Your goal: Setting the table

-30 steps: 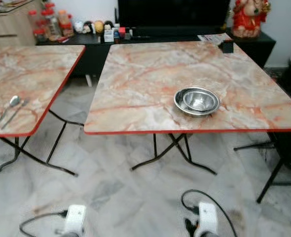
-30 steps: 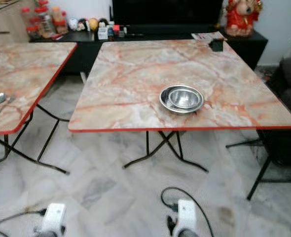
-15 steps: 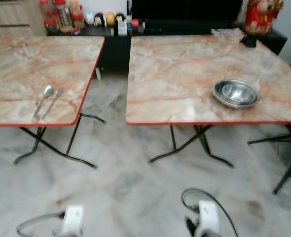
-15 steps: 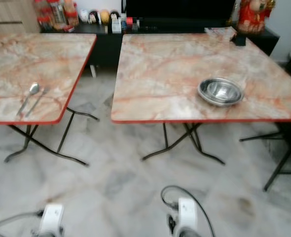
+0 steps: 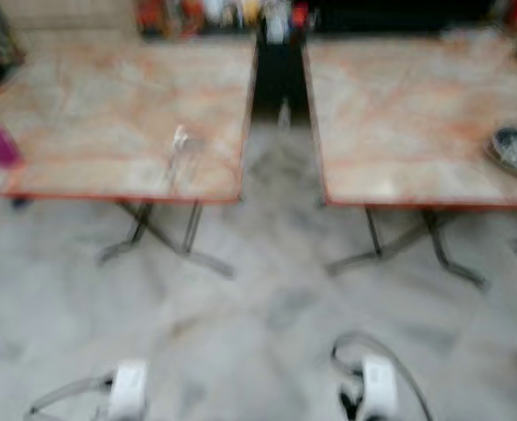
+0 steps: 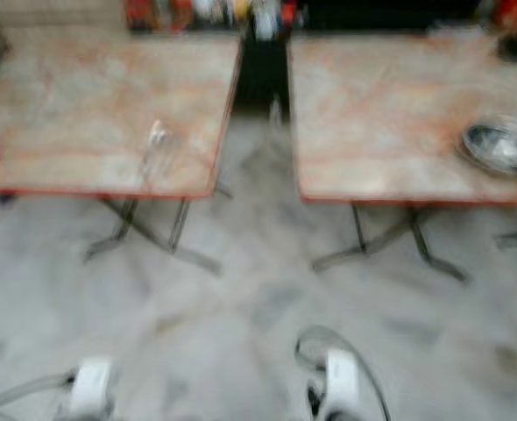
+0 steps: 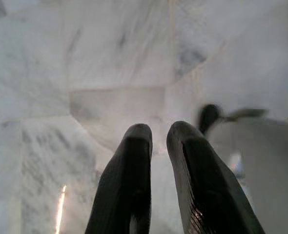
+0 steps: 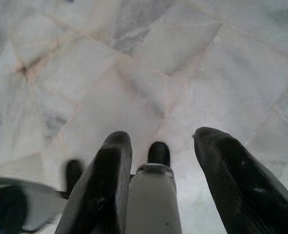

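Left hand [image 7: 156, 141] hanging low over the marble floor [image 5: 267, 324], fingers pressed nearly together, holding nothing. Right hand [image 8: 161, 146] likewise lowered toward the floor, fingers spread, empty. Beyond, blurred: cutlery [image 5: 178, 149] lying near the front right corner of the left desk [image 5: 109, 114]. Steel bowls [image 6: 501, 146] on the right desk [image 6: 390, 105], well apart from the cutlery.
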Tool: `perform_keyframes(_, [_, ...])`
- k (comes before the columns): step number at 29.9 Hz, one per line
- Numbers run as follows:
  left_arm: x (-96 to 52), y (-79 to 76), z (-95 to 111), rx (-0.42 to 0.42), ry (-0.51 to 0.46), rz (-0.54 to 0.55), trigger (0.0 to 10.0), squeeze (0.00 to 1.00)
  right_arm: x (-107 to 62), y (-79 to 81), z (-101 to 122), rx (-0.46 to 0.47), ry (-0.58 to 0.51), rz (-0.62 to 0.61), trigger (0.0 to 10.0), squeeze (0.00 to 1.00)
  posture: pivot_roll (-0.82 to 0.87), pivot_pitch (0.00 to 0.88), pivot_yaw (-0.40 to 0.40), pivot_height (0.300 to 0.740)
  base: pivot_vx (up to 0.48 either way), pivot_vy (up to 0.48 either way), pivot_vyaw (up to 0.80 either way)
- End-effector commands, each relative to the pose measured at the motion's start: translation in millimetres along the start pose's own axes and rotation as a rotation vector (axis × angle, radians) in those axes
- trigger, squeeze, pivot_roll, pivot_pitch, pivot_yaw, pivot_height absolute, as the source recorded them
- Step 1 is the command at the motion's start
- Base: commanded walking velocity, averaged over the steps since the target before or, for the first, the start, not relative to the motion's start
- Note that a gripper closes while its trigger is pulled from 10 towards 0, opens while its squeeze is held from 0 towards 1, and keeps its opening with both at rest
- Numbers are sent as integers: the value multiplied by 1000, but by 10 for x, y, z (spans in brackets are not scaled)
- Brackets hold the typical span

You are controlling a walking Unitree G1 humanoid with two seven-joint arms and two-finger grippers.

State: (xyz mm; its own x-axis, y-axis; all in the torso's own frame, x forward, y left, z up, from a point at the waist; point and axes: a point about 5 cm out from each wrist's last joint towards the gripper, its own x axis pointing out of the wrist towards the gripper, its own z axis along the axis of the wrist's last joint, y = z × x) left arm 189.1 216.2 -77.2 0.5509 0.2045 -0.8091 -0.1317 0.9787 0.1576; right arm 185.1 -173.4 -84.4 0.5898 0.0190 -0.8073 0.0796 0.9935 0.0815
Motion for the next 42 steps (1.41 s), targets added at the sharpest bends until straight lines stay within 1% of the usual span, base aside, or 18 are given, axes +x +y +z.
perform_keyframes(1, [-3,94,-38,-9,14,26,10000,0,4,50,-14,7,5,9,10000,0,63,144,-30,740,0,480,0])
perform_keyframes(18, [1,121,-6,-18,7,35,10000,0,8,66,-6,8,5,8,10000,0,71,137,-28,740,0,480,0])
perform_keyframes(28, [4,98,18,-12,2,28,10000,0,8,71,-4,8,3,8,10000,0,72,135,-28,740,0,474,0])
perform_keyframes(31, [5,83,27,9,-2,21,10000,0,8,71,-4,7,3,8,10000,0,71,134,-28,740,0,82,0])
perform_keyframes(35, [5,59,32,17,-9,8,10000,0,8,70,-3,7,2,7,10000,0,71,133,-28,740,0,0,0])
perform_keyframes(39, [6,29,64,2,-29,-7,10000,0,8,68,-4,2,2,7,10000,0,74,136,-30,740,0,0,0])
perform_keyframes(42, [6,33,60,-5,-26,-4,10000,0,8,71,-5,3,2,8,10000,0,73,136,-29,740,0,0,0])
